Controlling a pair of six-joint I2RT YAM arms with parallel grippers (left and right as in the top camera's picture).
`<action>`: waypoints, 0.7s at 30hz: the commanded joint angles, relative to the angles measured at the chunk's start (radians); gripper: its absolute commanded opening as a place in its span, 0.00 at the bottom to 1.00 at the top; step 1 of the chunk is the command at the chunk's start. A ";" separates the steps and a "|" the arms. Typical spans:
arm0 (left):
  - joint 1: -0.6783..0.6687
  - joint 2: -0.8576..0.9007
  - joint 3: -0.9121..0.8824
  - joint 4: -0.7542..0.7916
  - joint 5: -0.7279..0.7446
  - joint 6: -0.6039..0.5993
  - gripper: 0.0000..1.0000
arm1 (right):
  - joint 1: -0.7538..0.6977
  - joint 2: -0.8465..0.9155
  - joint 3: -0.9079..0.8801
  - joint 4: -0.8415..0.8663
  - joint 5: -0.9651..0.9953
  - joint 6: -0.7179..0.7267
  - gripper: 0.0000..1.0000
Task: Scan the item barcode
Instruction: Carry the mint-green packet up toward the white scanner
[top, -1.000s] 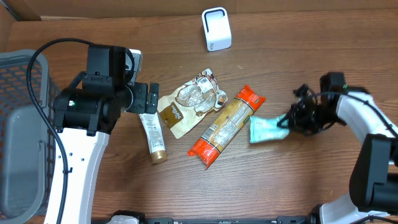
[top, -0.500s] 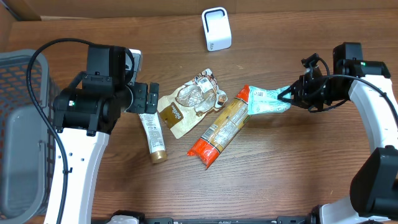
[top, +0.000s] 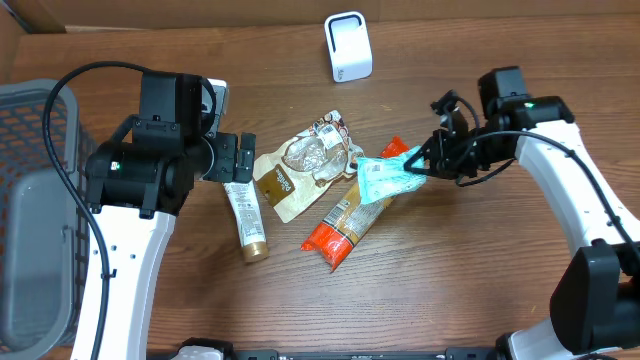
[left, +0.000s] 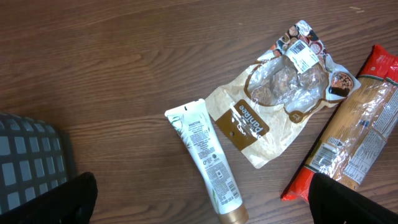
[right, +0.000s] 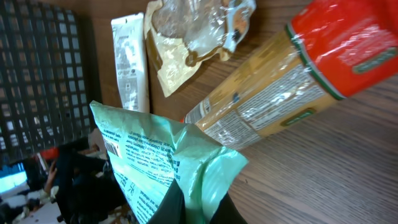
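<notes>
- Wooden table (top: 480, 290): brown, wood-grain; carries all loose stock.
- Grey mesh basket (top: 20, 95): at the left edge, well apart from the goods.
- Left gripper (top: 238, 158): fingers spread wide, holding nothing. It hangs over the top end of the tube, so it need take no part in this step.
- Right gripper (top: 425, 163): fingers pinched tight on one corner of the mint-green packet, which is lifted off the table.
- Pasta packet (top: 350, 215): long, clear, red at both ends, lying diagonally mid-table, partly beneath the lifted packet.
- Brown pouch (top: 300, 165): window-fronted, flat, just left of the pasta.
- White tube (top: 245, 215): gold cap toward the near edge, beside the pouch.
- White scanner (top: 348, 46): upright at the far edge, well apart from the held packet.
- Mint-green packet (top: 380, 178): the task item, hanging slack and creased from the right gripper over the upper end of the pasta.
- Striped mark (right: 112, 148): on the packet's printed face, the barcode; plainly visible.
- Handling note, as judged: carry the packet to the scanner's front, turn the wrist so the printed face meets it squarely, hold level and pause. With a one-corner pinch the film may fold over the code, so move gently and keep clear of the pasta.
</notes>
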 joint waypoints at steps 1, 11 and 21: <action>0.001 0.007 0.008 0.001 -0.009 0.019 0.99 | 0.031 -0.027 0.023 0.005 -0.035 0.004 0.04; 0.001 0.007 0.008 0.001 -0.009 0.019 0.99 | 0.047 -0.027 0.024 0.011 -0.034 -0.015 0.04; 0.001 0.007 0.008 0.001 -0.009 0.019 1.00 | 0.047 -0.048 0.182 -0.079 0.058 -0.002 0.04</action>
